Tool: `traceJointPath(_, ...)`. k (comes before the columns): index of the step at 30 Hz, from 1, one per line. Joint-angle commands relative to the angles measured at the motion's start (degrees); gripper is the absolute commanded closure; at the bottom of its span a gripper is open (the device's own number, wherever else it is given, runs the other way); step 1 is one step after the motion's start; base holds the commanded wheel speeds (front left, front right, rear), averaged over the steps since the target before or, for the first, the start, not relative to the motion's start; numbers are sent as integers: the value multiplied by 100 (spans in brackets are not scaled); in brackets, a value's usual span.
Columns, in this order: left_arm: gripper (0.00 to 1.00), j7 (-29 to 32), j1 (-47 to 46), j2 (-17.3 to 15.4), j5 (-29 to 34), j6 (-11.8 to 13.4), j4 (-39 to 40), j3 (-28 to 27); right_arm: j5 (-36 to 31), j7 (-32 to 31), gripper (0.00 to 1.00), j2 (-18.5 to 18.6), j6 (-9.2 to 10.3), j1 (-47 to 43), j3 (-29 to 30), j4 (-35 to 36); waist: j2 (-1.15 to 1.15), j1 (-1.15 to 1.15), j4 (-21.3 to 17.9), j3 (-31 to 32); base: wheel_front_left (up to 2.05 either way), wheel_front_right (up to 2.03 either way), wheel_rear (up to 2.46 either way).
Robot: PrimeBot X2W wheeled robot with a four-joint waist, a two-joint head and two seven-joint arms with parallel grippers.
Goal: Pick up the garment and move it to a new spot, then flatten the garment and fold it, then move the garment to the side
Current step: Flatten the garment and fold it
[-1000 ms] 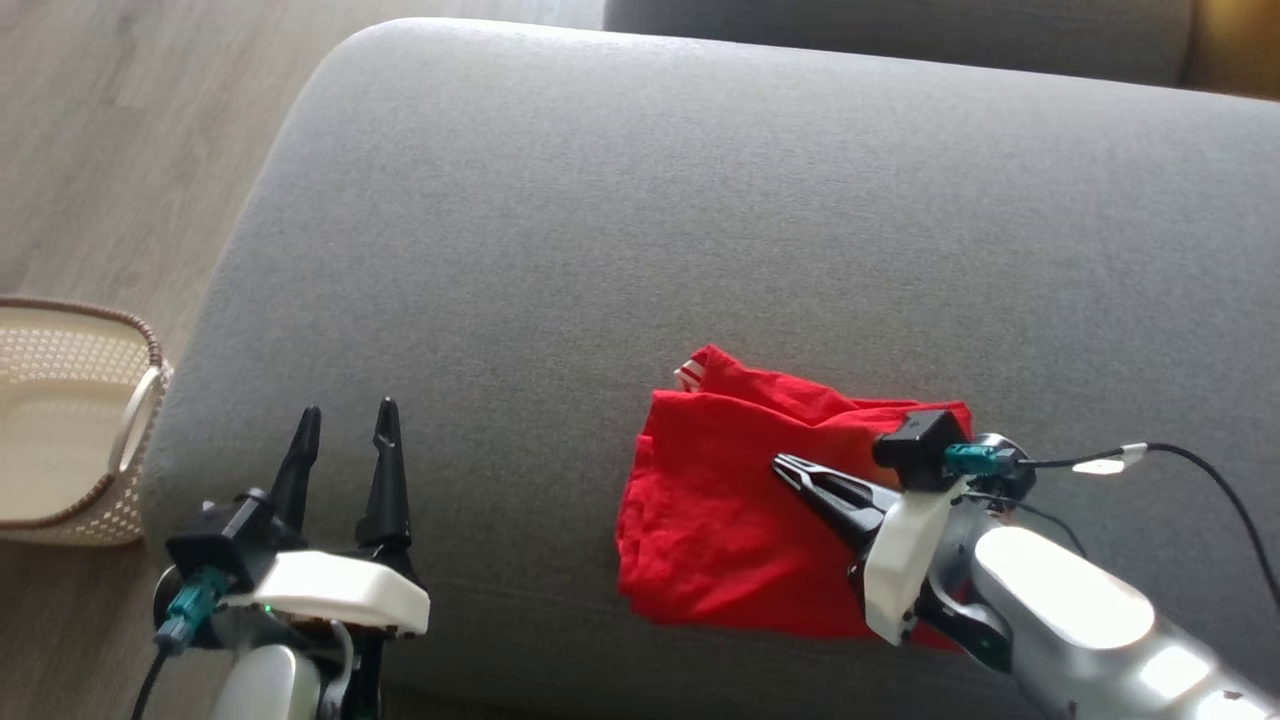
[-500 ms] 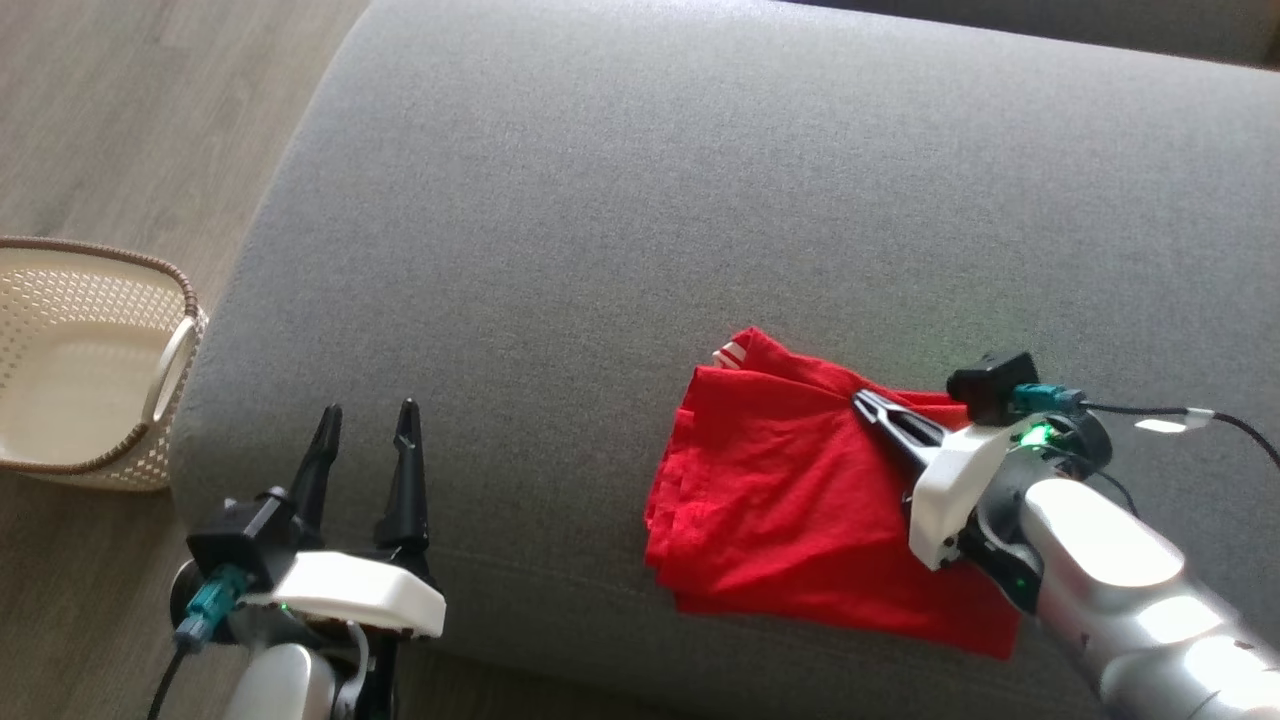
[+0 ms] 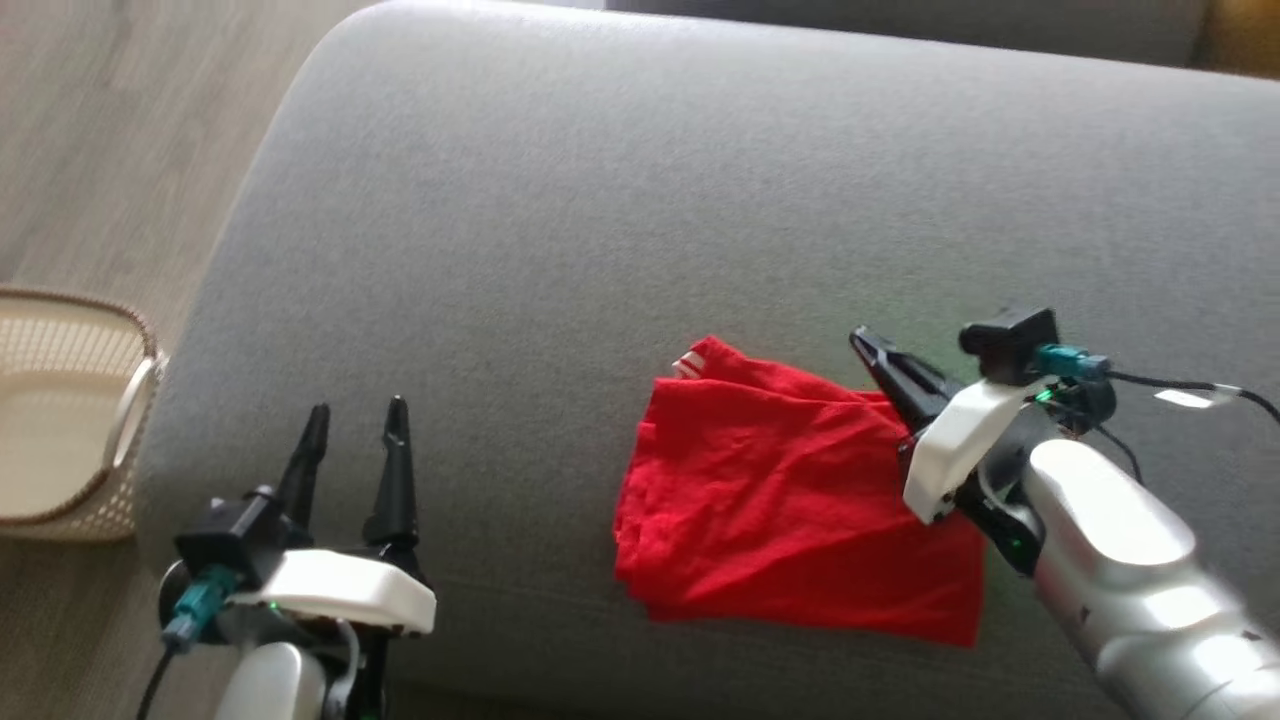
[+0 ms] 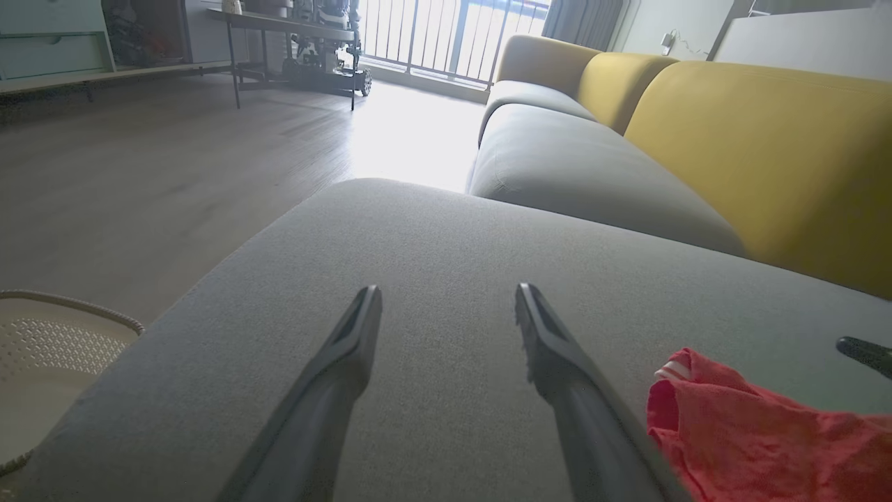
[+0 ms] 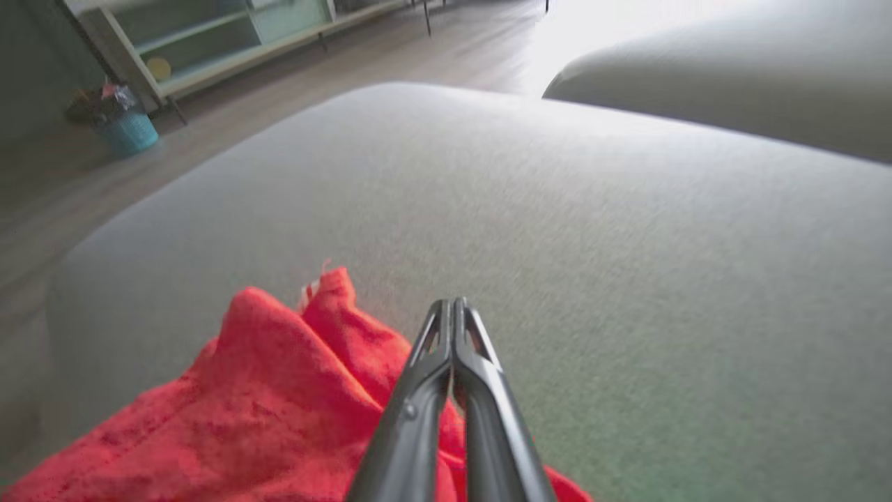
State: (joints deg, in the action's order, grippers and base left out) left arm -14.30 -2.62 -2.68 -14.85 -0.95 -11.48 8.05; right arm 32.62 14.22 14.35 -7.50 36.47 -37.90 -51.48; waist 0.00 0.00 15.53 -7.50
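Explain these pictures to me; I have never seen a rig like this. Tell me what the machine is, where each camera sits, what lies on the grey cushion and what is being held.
This is a wheeled robot with two arms, each ending in a gripper with two long dark fingers. One camera sits on its head and looks down at the work. The other two sit on its wrists and look along each gripper's own fingers.

In the head view, the left gripper is open and empty at the near edge of a grey sofa cushion. The right gripper has its fingers pressed together and holds nothing. It sits at the far right edge of a red garment, which lies loosely folded on the cushion. A pale lattice basket stands on the wooden floor to the left.
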Motion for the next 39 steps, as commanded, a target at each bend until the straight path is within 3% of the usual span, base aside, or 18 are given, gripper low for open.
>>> traceJointPath(1, 0, -70, -170, -20, 37, 25, 193, -292, -92, 77, 100, 6, 1, -169, 232, 329, 0, 0, -187, 182, 0, 0, 0)
traceJointPath(10, 0, -70, 8, -20, 14, 68, 400, -510, -677, 77, 100, 162, 1, -1127, 2213, 2022, 0, 0, -689, 584, 0, 0, 0)
traceJointPath(14, 0, -70, 57, -20, -10, 77, 500, -579, -1054, 77, 100, 52, 1, -1782, 3044, 2804, 0, 0, -847, 651, 0, 0, 0)
traceJointPath(18, 0, -70, 121, -20, 19, 79, 650, -624, -1281, 77, 100, -170, 1, -2227, 3513, 3241, 0, 0, -953, 702, 0, 0, 0)
traceJointPath(19, 0, -70, 165, -20, 3, 91, 696, -633, -1359, 77, 64, -257, 1, -2356, 3637, 3381, 0, 0, -985, 715, 0, 0, 0)
traceJointPath(20, 0, -70, 264, -20, -34, 127, 765, -648, -1504, 77, 0, -450, 1, -2604, 3857, 3612, 0, 0, -1042, 739, 0, 0, 0)
traceJointPath(29, 0, -70, 488, -20, -100, 266, 795, -564, -2106, 77, 0, -967, 1, -3366, 4257, 3921, 0, 0, -1102, 722, 0, 0, 0)
traceJointPath(39, 0, -70, 462, -20, -70, 280, 788, -502, -2207, 77, 0, -1070, 1, -3378, 4328, 3905, 0, 0, -1060, 681, 0, 0, 0)
